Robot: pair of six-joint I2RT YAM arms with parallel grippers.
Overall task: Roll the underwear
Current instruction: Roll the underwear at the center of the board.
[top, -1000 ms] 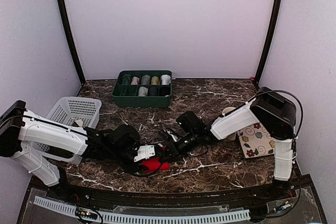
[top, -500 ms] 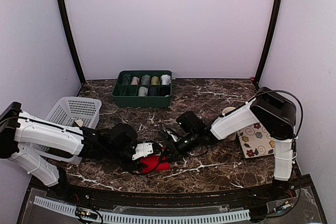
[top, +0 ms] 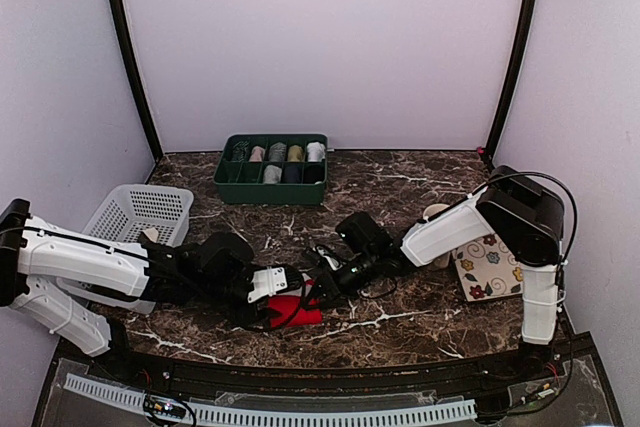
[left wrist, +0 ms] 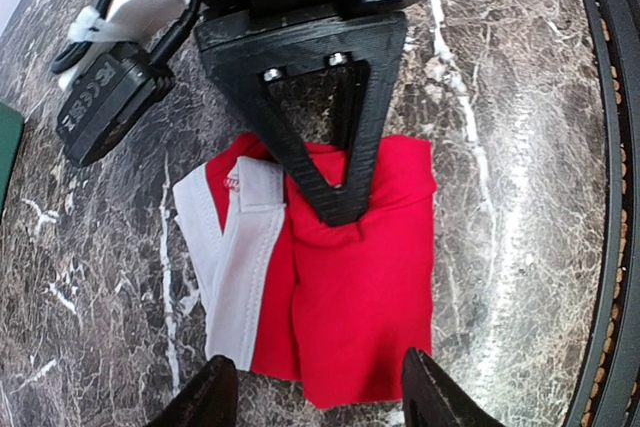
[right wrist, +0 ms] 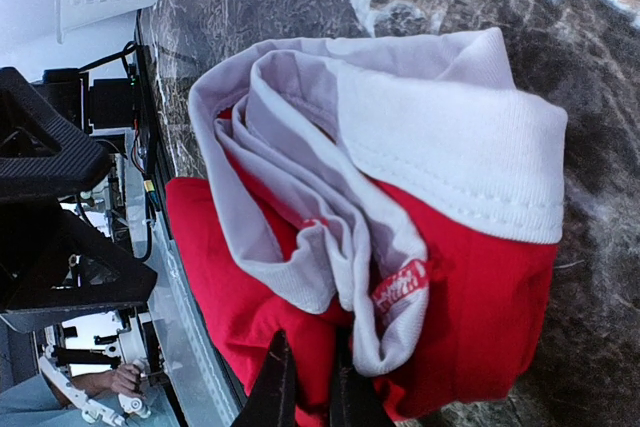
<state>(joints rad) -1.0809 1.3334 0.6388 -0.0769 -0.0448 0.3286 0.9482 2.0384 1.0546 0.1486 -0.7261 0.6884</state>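
Underwear (left wrist: 360,287) lies loosely folded on the tabletop (left wrist: 500,97) near its front edge, pinched in the closed jaws of the right gripper (left wrist: 338,202), while the left gripper (left wrist: 320,397) has drawn back, jaws opened and empty, so rolling seems hardly begun.

Stretching the white-and-black left arm (top: 90,262) low along the near edge of the dark marble-patterned table (top: 400,187), from the near-left corner toward the middle. Pointing the black two-finger left gripper (left wrist: 325,395) rightward, jaws standing apart. Reaching the white-and-black right arm (top: 445,230) in from the right edge, elbow raised, forearm sloping down leftward. Pinching a fold of the bright red fabric underwear (left wrist: 360,287) with the black two-finger right gripper (left wrist: 340,205), jaws closed, facing the left gripper.
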